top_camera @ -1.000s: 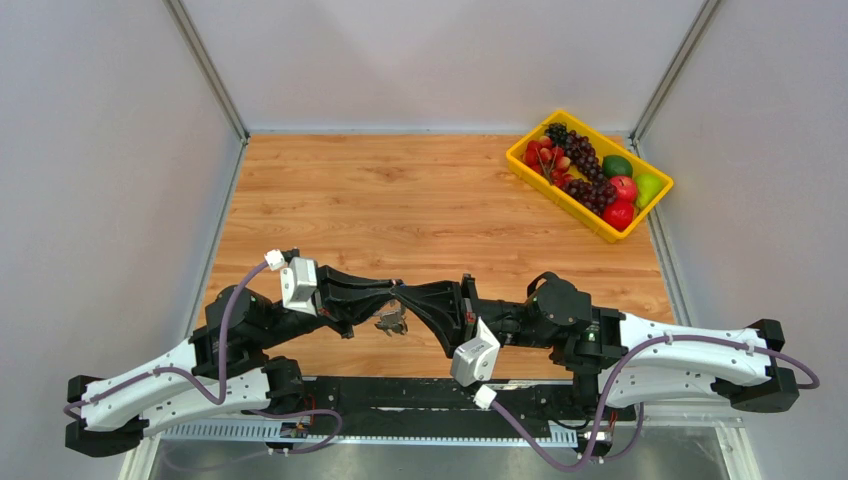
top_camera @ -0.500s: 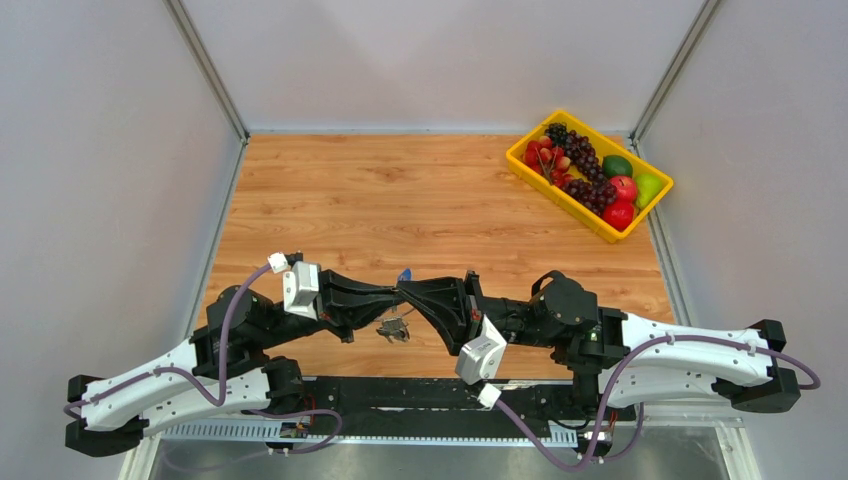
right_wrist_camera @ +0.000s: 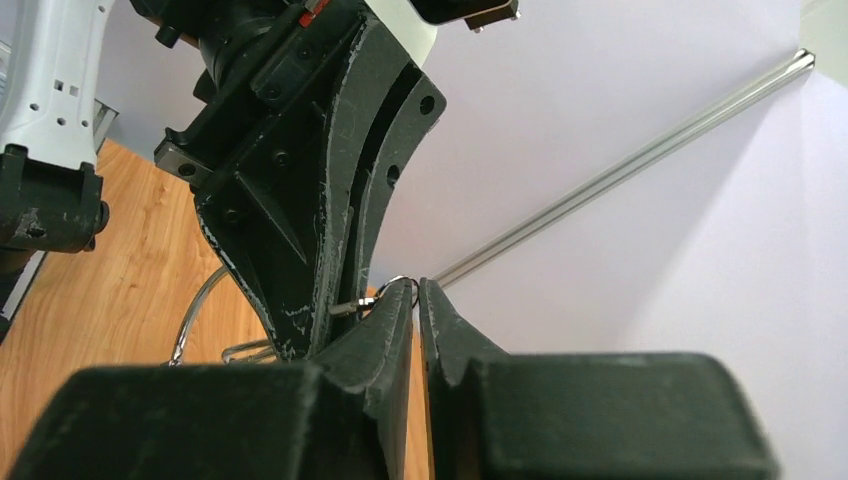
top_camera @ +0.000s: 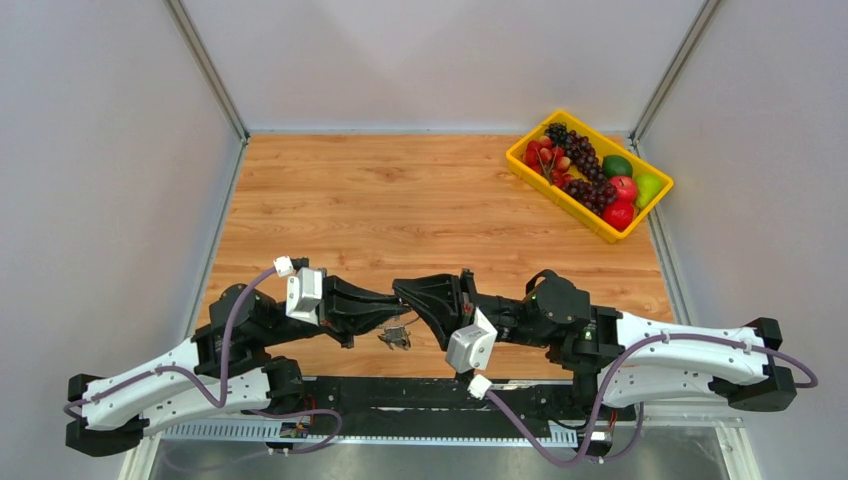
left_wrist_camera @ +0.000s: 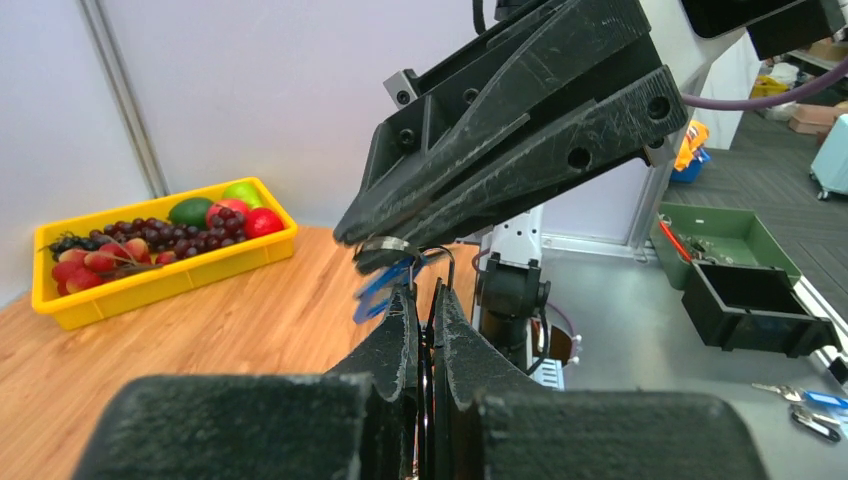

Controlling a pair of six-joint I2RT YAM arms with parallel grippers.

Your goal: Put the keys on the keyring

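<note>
My two grippers meet tip to tip above the near middle of the wooden table. The left gripper (top_camera: pixel 392 312) (left_wrist_camera: pixel 428 290) is shut on the keyring, whose thin wire (left_wrist_camera: pixel 447 262) rises from between its fingers. The ring's silver loop (right_wrist_camera: pixel 197 312) hangs below it, and a bunch of keys (top_camera: pixel 394 338) dangles there. The right gripper (top_camera: pixel 402 290) (right_wrist_camera: pixel 417 288) stands a sliver open, with light showing along the gap. A small silver ring (right_wrist_camera: pixel 398 284) sits at its tip. A blurred blue-tagged key (left_wrist_camera: pixel 383 282) hangs just under that tip.
A yellow basket (top_camera: pixel 555 198) of fruit stands at the table's far right corner. Beyond the near edge are the arm bases, a green bin (left_wrist_camera: pixel 725 235), a black bin (left_wrist_camera: pixel 750 305) and loose keys (left_wrist_camera: pixel 805 400) on a grey bench.
The blue tag that stuck up above the tips half a second ago has dropped out of the top view. The right jaws have parted slightly. The left gripper shifted a little towards the near edge.
</note>
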